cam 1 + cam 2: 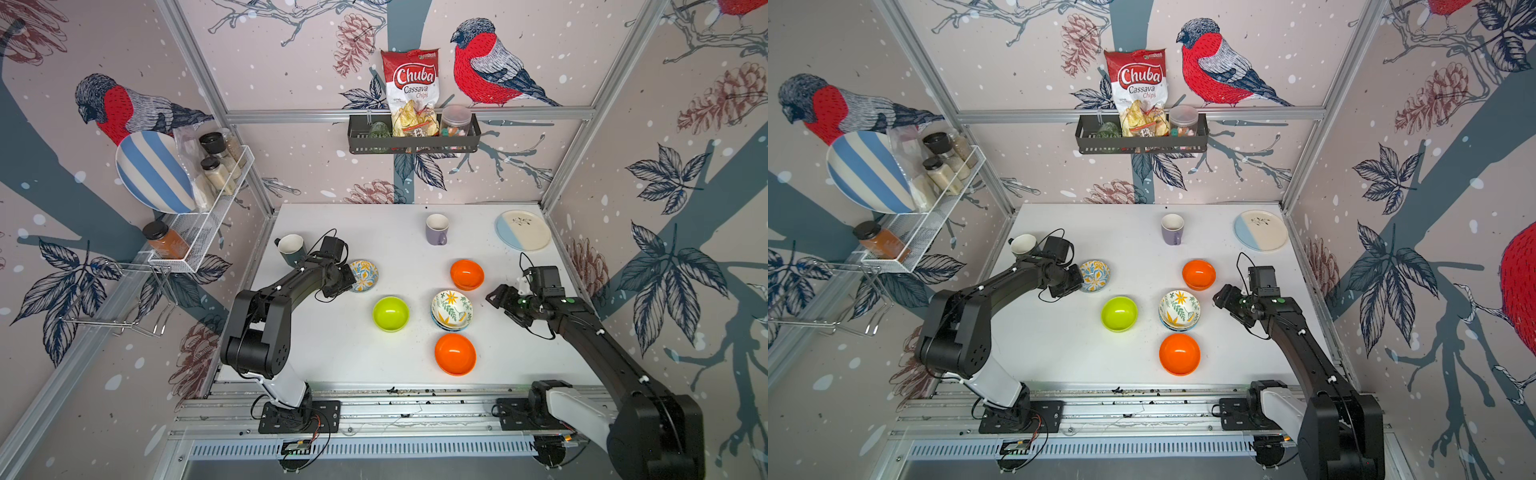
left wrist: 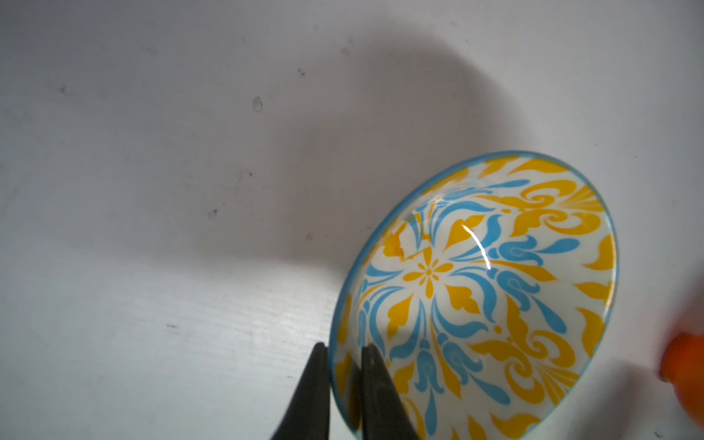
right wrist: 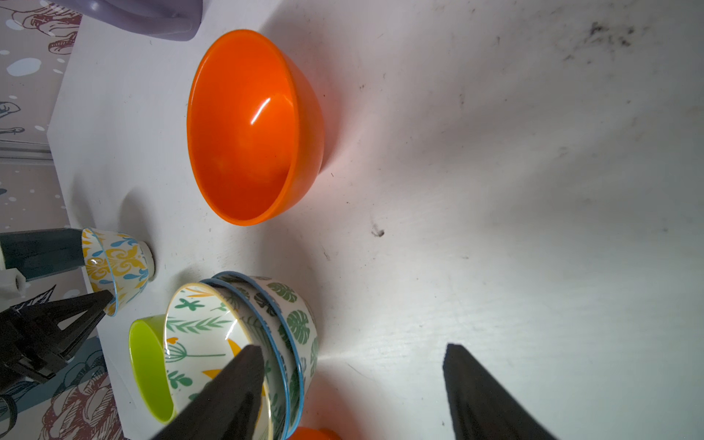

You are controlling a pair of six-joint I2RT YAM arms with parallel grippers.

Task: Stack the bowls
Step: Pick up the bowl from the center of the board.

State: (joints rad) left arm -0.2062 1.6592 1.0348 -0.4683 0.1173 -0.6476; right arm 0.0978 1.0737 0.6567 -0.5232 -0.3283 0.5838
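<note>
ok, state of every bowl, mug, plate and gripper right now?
Round yellow-and-blue floral bowl: rim pinched by left gripper; lifted or not, unclear.
Stack of three leaf-patterned bowls: nested, upright.
Glossy lime green bowl: upright, empty, unstacked.
Far orange bowl, near orange bowl: upright, empty, unstacked.
Right gripper: open, empty, beside the stack.
Purple mug: upright, empty.
Dark green mug: upright.
Cream-and-blue plate: lying flat, empty.

Red-and-white plastic snack bag (image 1: 410, 89) (image 1: 1136, 89), standing in the black metal wall basket (image 1: 453, 143) (image 1: 1183, 143), seen in both top views. Large white script reads "Chuba". Under it is "Cassava" in dark letters, then "Chips" in red. Small green logo at the bag's top edge, well above the basket: too small to read. Small white label low on the bag, just above the basket's front wall: illegible.
</note>
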